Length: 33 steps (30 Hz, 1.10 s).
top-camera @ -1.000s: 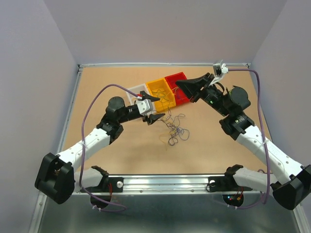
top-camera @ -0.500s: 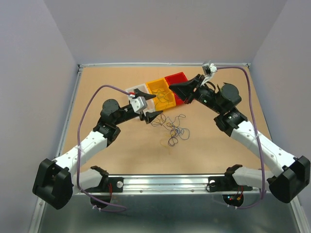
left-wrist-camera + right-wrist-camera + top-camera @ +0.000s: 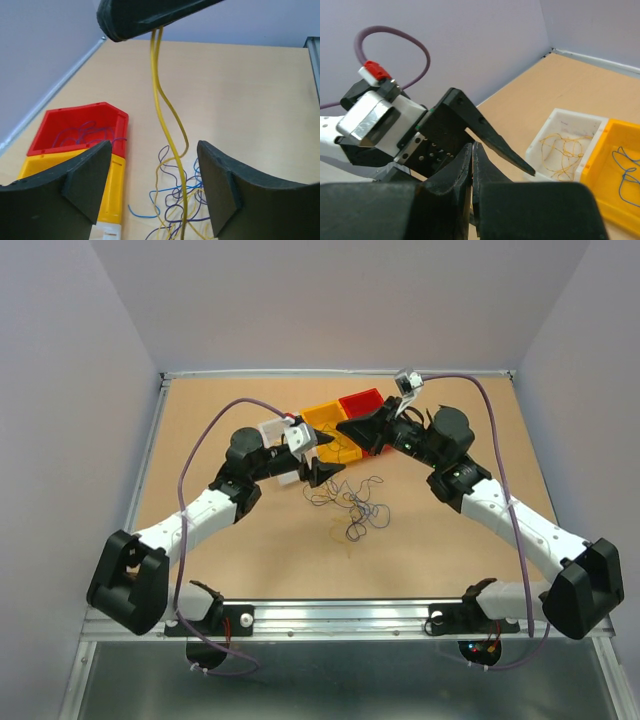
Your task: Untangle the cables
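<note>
While reaching over the table (image 3: 250, 540), pinches a yellow cable (image 3: 159, 95) in the closed right gripper (image 3: 471, 146). Holds the left gripper (image 3: 153, 147) spread wide, one finger each side of that dangling cable, not touching. Shows the other cables (image 3: 355, 505) tangled below, near the bins (image 3: 120, 132).

No writing, label, brand, number or sign can be read in any of the three views — nothing legible.
</note>
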Motion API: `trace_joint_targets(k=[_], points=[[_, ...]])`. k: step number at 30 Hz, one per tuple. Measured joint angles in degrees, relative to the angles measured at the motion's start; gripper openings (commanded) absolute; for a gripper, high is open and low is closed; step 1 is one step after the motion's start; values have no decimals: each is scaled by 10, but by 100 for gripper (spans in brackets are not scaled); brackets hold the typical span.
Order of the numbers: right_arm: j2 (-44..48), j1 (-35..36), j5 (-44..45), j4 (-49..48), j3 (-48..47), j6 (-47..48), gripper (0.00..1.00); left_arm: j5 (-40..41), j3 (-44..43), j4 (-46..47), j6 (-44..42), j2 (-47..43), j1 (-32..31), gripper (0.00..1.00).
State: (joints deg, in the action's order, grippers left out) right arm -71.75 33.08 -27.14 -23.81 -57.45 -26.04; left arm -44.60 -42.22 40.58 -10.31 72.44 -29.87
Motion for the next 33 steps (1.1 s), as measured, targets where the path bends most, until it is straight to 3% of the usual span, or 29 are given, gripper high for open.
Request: trace_joint_targets(k=[2, 3, 4, 5, 7, 9, 10, 11, 14, 22, 33], points=[[-4, 0, -5, -3, 0, -4, 1, -4, -20, -1, 8, 29, 0, 59], [-6, 0, -7, -5, 0, -5, 1, -6, -29, -1, 12, 40, 0, 38], [-8, 0, -9, -7, 0, -6, 7, -8, -37, -1, 18, 52, 0, 28], [-8, 0, -10, -7, 0, -8, 14, -10, -43, -1, 20, 59, 0, 12], [-8, 1, -12, -11, 0, -8, 26, -13, -49, -2, 24, 67, 0, 0], [-8, 1, -11, -18, 3, -8, 46, -15, -50, -3, 26, 68, 0, 0], [-7, 2, -9, -31, 11, -8, 64, -14, -50, -3, 27, 68, 0, 0], [-6, 3, -7, -37, 19, -12, 75, -14, -50, -5, 27, 67, 0, 0], [1, 4, 2, -53, 55, -22, 100, -11, -50, -11, 27, 60, 0, 0], [124, 4, 84, -52, 157, -106, 100, -8, -50, -18, 40, 11, 0, 0], [317, 4, 91, -91, 252, -164, 100, 37, -50, -53, 12, 8, 3, 0]])
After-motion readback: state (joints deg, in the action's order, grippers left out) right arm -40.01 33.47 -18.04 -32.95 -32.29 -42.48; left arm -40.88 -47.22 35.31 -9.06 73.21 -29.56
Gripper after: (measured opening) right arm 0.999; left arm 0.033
